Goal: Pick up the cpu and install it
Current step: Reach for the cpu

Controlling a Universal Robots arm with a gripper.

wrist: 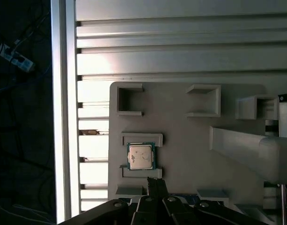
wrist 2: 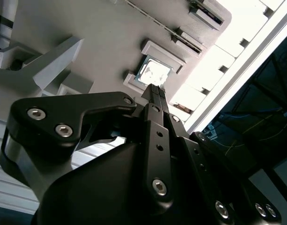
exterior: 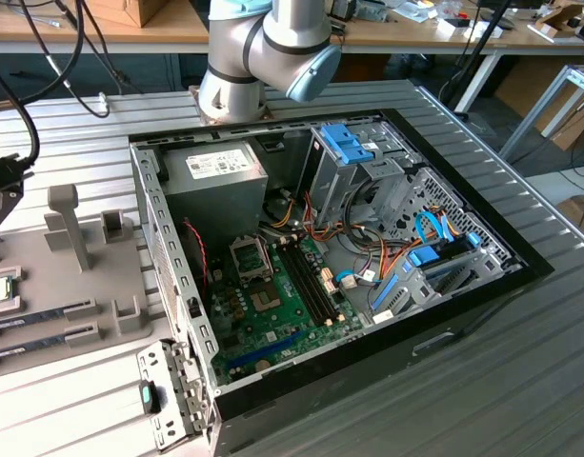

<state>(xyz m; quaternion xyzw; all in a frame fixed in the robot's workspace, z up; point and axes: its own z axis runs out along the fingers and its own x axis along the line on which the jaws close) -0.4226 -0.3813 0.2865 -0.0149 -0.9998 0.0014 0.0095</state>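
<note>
first wrist view: the cpu (wrist: 141,156) lies flat in its slot on the grey holder tray (wrist: 190,140) (silver top up, green rim showing), on the ribbed desk (wrist: 180,47). the end effector (wrist: 155,181) hangs above it, apart, fingers (wrist 2: 152,96) pressed together, holding nothing.

arm (exterior: 236,57) – silver-grey tubes | joint cap (exterior: 311,71) – pale blue | jaws – black, silver screws (wrist 2: 36,113)
</note>
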